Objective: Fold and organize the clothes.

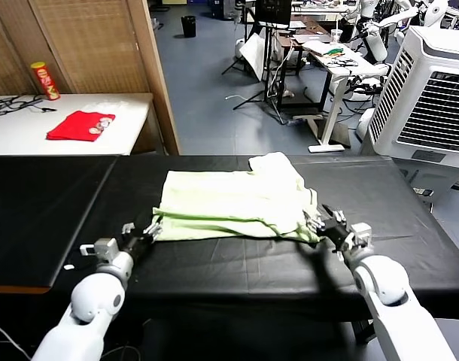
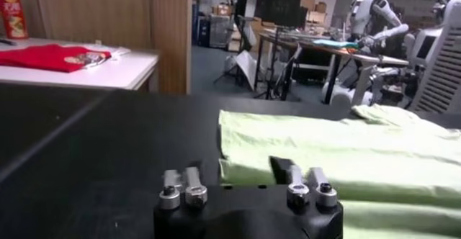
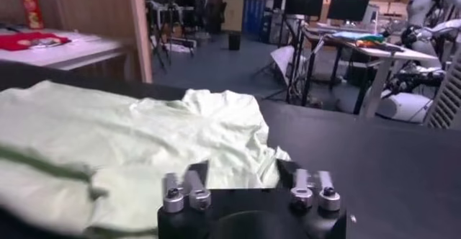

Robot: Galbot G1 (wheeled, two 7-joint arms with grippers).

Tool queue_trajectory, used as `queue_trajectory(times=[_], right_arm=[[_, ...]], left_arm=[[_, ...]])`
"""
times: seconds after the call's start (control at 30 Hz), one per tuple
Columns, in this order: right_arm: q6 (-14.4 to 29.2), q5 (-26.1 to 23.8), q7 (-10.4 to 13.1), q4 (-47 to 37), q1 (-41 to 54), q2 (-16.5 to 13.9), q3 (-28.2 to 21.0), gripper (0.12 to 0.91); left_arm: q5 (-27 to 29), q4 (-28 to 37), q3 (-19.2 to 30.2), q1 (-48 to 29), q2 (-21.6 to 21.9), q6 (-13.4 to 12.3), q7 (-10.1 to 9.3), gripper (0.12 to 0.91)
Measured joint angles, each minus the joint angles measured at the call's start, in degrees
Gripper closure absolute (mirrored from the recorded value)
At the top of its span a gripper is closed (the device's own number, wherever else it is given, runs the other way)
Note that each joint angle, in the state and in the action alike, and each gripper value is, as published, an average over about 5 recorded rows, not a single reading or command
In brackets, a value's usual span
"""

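On the black table [image 1: 237,263], at twelve o'clock from my released left fingers [image 1: 139,235] and right fingers [image 1: 325,223]: soft, light T-shirt [image 1: 229,203], best pinched at its near hem corners.

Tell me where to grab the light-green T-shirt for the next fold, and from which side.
Probably grip the light-green T-shirt at its two near corners, coming in low from the robot's side of the black table. The near edge lies flat and doubled, facing both arms. The left end effector is at the near-left corner and the right end effector at the near-right one, both open. The bunched sleeve sits at the far right.
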Motion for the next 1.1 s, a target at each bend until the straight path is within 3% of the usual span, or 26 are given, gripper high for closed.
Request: queue_trajectory(times=[0.2, 0.43, 0.57, 0.73, 0.83, 1.1], right_arm=[[0.14, -0.57, 0.01, 0.37, -2.40, 0.47, 0.19, 0.318], [0.12, -1.18, -0.07, -0.84, -2.52, 1.00, -0.32, 0.531], [0.09, -1.22, -0.06, -1.73, -2.28, 1.58, -0.62, 0.643], [-0.04, -1.27, 0.10, -1.87, -2.15, 1.78, -0.88, 0.863], [-0.48, -0.28, 0.63, -1.35, -1.93, 1.25, -0.68, 0.902], [-2.46, 3.37, 1.54, 0.71, -2.37, -1.48, 0.19, 0.903]], left_arm=[[-0.20, -0.91, -0.53, 2.96, -0.17, 0.01, 0.91, 0.232], [-0.54, 0.30, -0.66, 3.54, -0.54, 0.16, 1.67, 0.274], [-1.63, 1.29, -0.70, 3.33, -0.56, 0.73, 2.67, 0.453], [-2.28, 1.86, -0.70, 3.32, -0.57, 0.89, 3.17, 0.738], [-1.98, 1.80, -0.59, 3.30, -0.43, 0.89, 3.12, 0.867], [7.55, 0.76, 0.05, 4.67, 1.57, -0.19, 3.20, 0.900]])
